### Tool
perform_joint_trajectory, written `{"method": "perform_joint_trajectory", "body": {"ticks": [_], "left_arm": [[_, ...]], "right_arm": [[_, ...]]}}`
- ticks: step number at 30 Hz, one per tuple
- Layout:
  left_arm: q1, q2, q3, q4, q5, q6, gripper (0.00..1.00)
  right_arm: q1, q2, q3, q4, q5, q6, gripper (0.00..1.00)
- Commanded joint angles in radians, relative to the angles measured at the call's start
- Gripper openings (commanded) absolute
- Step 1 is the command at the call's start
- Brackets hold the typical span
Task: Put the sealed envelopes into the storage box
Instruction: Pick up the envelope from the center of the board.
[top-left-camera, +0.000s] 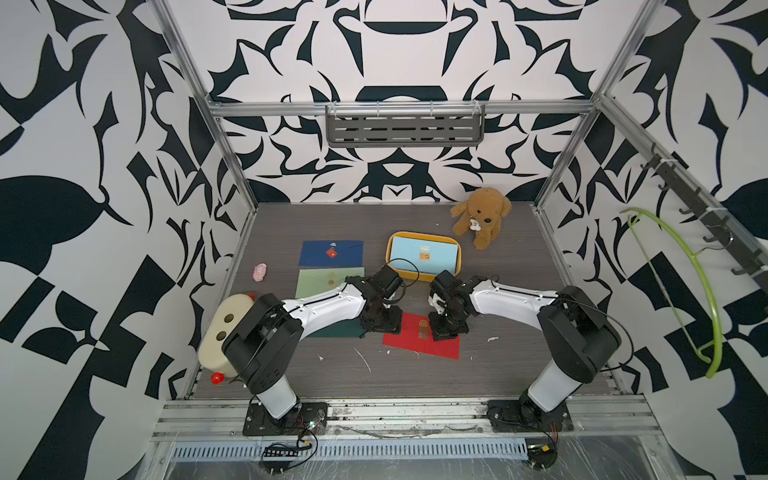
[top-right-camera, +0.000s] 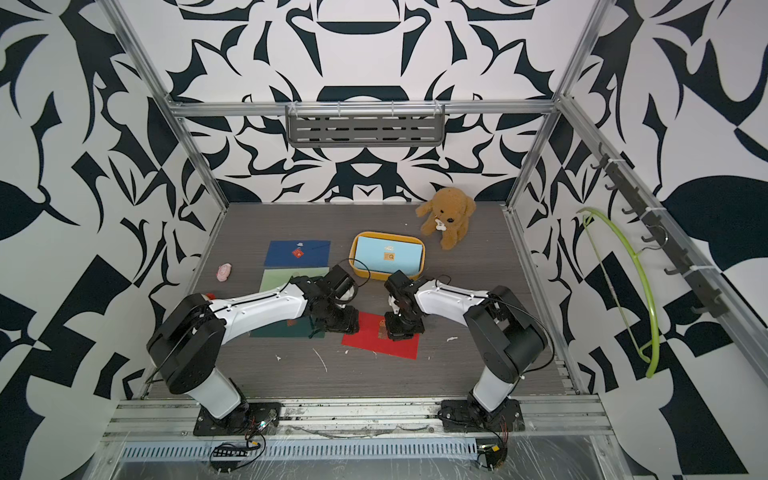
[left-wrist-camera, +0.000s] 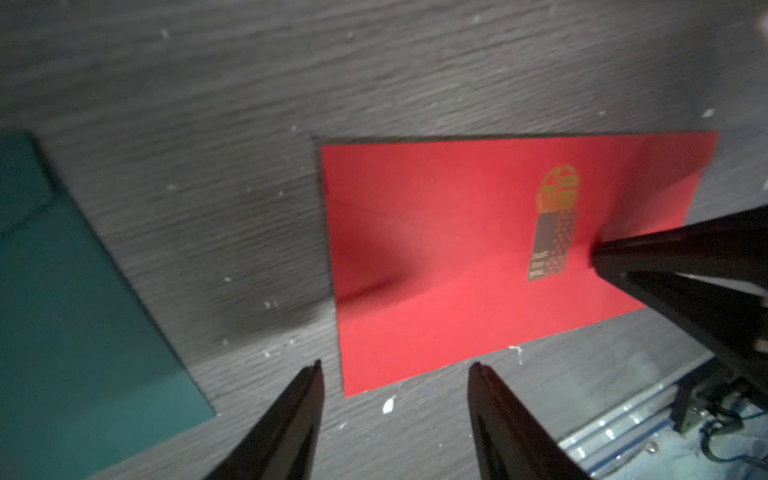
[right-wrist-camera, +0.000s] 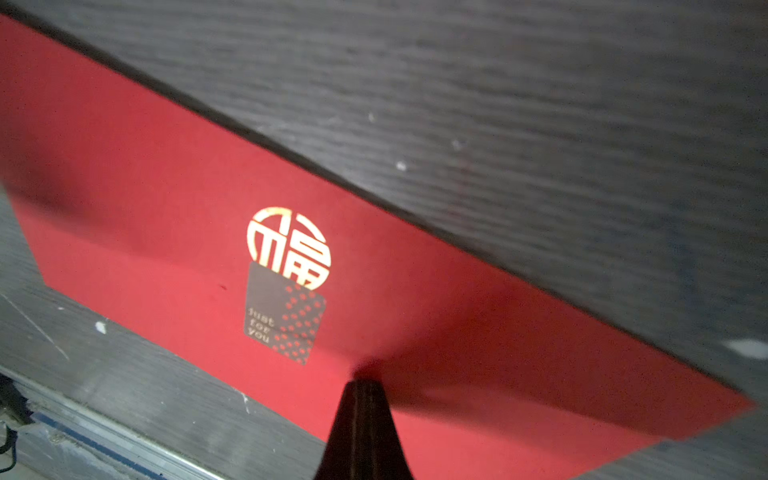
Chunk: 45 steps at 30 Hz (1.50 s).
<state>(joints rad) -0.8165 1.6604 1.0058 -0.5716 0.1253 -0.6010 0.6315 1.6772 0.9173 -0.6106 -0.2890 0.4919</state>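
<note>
- My right gripper (right-wrist-camera: 363, 386): jaws closed together, tips pressed on the red envelope (right-wrist-camera: 166, 187) just beside its sticker seal (right-wrist-camera: 286, 307); the paper buckles there.
- My left gripper (left-wrist-camera: 397, 365): jaws apart, nothing between them, at the red envelope's short edge.
- Storage box (top-left-camera: 409, 275): light blue envelope (top-left-camera: 424, 253) inside.
- Navy envelope (top-left-camera: 324, 259), light green envelope (top-left-camera: 320, 280) and dark green envelope (top-left-camera: 336, 328): flat on the table (top-left-camera: 415, 374).

Both top views look steeply down from high at the near side over the whole table (top-left-camera: 374, 224), while the wrist views, left facing right, right facing left, sit close above the shared red envelope (left-wrist-camera: 436, 249).
</note>
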Motion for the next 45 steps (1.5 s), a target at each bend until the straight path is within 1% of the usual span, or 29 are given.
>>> {"method": "perform_joint_trajectory", "body": {"ticks": [1,8,15,22,28,34,37,41,45], "left_arm": [[-0.001,-0.004,-0.043,0.018,-0.004,-0.032,0.62],[-0.006,0.043,-0.071,0.107,0.063,-0.021,0.62],[-0.010,0.061,-0.096,0.128,0.097,-0.035,0.62],[-0.009,0.019,-0.084,0.128,0.112,-0.051,0.62],[0.005,-0.036,-0.052,0.151,0.191,-0.069,0.62],[0.026,-0.089,-0.046,0.142,0.204,-0.079,0.62],[0.040,-0.110,-0.056,0.152,0.234,-0.079,0.62],[0.054,-0.108,-0.076,0.197,0.297,-0.083,0.62],[0.059,-0.098,-0.090,0.230,0.304,-0.093,0.61]], "right_arm": [[-0.021,0.056,-0.018,0.009,0.134,-0.019,0.05],[-0.024,0.056,-0.022,0.009,0.130,-0.021,0.05],[-0.027,0.057,-0.035,0.016,0.130,-0.021,0.04],[-0.030,0.059,-0.036,0.018,0.130,-0.023,0.04],[-0.030,0.066,-0.034,0.020,0.129,-0.024,0.04],[-0.030,0.068,-0.034,0.020,0.131,-0.024,0.04],[-0.030,0.070,-0.033,0.021,0.130,-0.024,0.04],[-0.030,0.073,-0.030,0.022,0.128,-0.025,0.04],[-0.030,0.076,-0.030,0.023,0.127,-0.025,0.04]]}}
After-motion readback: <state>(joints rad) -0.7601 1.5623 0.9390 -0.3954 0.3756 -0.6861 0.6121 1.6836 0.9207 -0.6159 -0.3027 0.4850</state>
